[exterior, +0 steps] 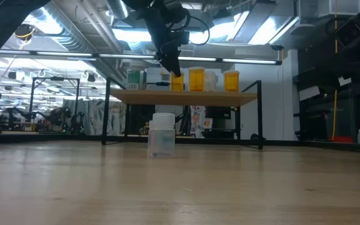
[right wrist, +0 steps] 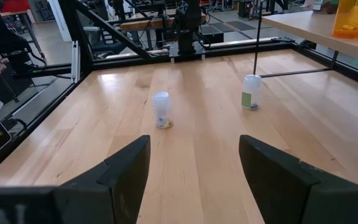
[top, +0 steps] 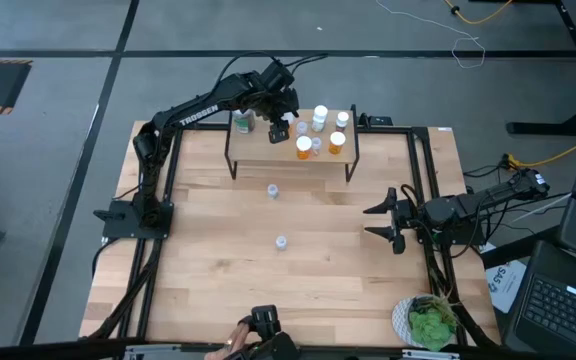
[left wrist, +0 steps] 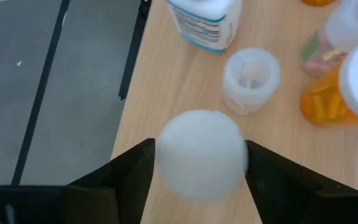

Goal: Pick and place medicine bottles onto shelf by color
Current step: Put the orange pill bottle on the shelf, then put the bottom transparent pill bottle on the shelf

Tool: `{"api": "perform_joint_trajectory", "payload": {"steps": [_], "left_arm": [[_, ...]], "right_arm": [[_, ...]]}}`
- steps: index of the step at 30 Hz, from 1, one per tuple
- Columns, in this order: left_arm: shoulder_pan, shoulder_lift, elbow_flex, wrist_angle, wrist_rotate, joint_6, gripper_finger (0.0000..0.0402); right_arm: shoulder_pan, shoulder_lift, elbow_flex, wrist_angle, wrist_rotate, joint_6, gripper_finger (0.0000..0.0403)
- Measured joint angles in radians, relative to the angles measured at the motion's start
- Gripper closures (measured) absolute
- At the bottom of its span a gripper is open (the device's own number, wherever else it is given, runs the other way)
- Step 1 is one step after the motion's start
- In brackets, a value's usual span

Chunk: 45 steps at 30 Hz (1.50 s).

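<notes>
The shelf (top: 258, 150) stands at the table's far side. On it are orange bottles (top: 305, 148), white-capped ones (top: 320, 115) and a green-labelled bottle (top: 243, 122). My left gripper (top: 280, 130) is over the shelf's left half, opening around a small white-capped bottle (left wrist: 199, 155). Beyond it on the shelf stand a small clear bottle (left wrist: 250, 79) and a labelled white bottle (left wrist: 205, 22). Two small clear bottles (top: 272, 190) (top: 281, 241) stand on the table. My right gripper (top: 376, 220) is open and empty near the table's right edge. My left gripper is letting go of the white-capped bottle between its two fingers. The fingers (left wrist: 132, 168) come from above, pointing down at the shelf top. The bottle stands upright between the fingers; whether its base rests on the shelf I cannot tell.
A green plant in a white pot (top: 430, 322) sits at the table's near right corner. The shelf's black legs (top: 349, 170) stand on the table. The two table bottles also show in the right wrist view (right wrist: 161, 109) (right wrist: 251, 91). Bare wood lies between them and the near edge.
</notes>
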Motion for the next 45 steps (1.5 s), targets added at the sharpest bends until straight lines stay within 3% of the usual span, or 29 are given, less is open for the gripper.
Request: {"api": "perform_joint_trajectory", "payload": {"steps": [16, 23, 35, 45], "left_arm": [[-0.033, -0.009, 0.000, 0.072, -0.083, 0.026, 0.0150], [-0.069, -0.083, 0.000, 0.068, -0.231, 0.023, 0.0150], [-0.193, -0.373, 0.001, -0.224, -0.226, -0.185, 0.0151], [-0.287, -0.505, 0.001, -0.382, -0.222, -0.282, 0.0154]], "right_arm": [[0.000, 0.000, 0.000, 0.000, 0.000, 0.003, 0.0155], [0.000, 0.000, 0.000, 0.000, 0.000, 0.003, 0.0155], [0.000, 0.000, 0.000, 0.005, -0.001, -0.001, 0.0155], [0.000, 0.000, 0.000, 0.013, -0.009, -0.003, 0.0155]]}}
